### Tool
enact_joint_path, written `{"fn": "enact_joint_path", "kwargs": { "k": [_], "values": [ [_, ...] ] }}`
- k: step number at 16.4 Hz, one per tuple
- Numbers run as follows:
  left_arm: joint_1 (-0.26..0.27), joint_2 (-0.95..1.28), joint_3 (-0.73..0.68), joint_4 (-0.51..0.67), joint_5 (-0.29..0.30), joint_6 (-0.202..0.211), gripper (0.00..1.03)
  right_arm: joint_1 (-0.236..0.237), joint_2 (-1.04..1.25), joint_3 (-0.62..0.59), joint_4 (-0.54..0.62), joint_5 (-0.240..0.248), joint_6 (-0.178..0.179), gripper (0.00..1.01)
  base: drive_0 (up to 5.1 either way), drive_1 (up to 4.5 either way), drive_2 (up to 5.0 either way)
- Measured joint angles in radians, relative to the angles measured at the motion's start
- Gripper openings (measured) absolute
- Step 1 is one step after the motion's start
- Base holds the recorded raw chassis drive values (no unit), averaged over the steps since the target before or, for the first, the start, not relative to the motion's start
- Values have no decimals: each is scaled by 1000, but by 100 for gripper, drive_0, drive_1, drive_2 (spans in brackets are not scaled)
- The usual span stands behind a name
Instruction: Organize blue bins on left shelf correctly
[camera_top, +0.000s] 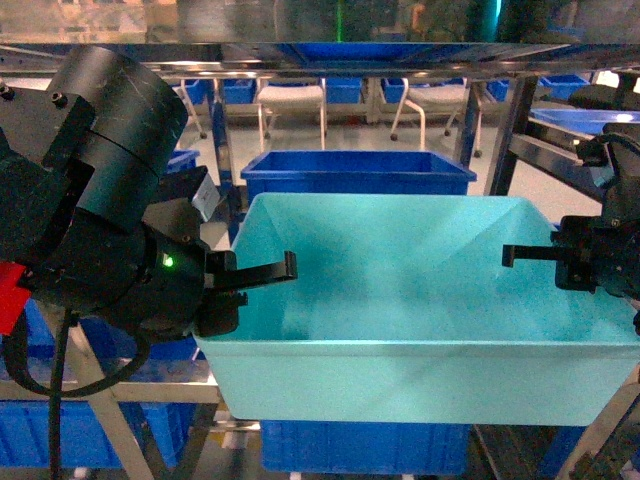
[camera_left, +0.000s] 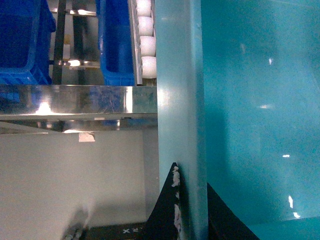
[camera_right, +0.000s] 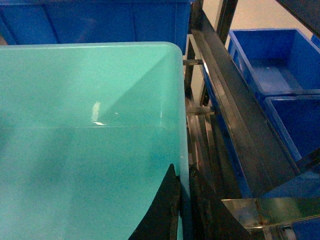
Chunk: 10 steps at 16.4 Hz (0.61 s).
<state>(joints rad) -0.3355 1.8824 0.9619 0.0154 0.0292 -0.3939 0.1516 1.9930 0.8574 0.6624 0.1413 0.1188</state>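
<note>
Straddling the turquoise tub (camera_top: 420, 300) from both ends, the two claws pinch its thin walls: the left claw (camera_top: 262, 275) is closed on the tub's left wall, one finger inside and one outside, as the left wrist view shows with the wall (camera_left: 182, 125) running between the dark fingers (camera_left: 165, 215). The right claw (camera_top: 535, 255) grips the tub's right wall the same way, its fingers (camera_right: 162, 215) on either side of the rim. The tub is held tilted in front of the steel rack (camera_left: 75, 102), beside a row of white rollers (camera_left: 147, 45). Darker blue bins (camera_top: 355, 172) stand behind and below the tub.
</note>
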Motion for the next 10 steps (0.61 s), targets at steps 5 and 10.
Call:
{"fn": "enact_joint_path", "kwargs": {
  "k": [5,10],
  "values": [
    [2,0,0,5,0,2,2,0,0,0,3,0,1,2,-1,243,-246],
    [3,0,3,5,1,2,2,0,2,3,0,-2,4,2,-1,141,-144]
  ]
}}
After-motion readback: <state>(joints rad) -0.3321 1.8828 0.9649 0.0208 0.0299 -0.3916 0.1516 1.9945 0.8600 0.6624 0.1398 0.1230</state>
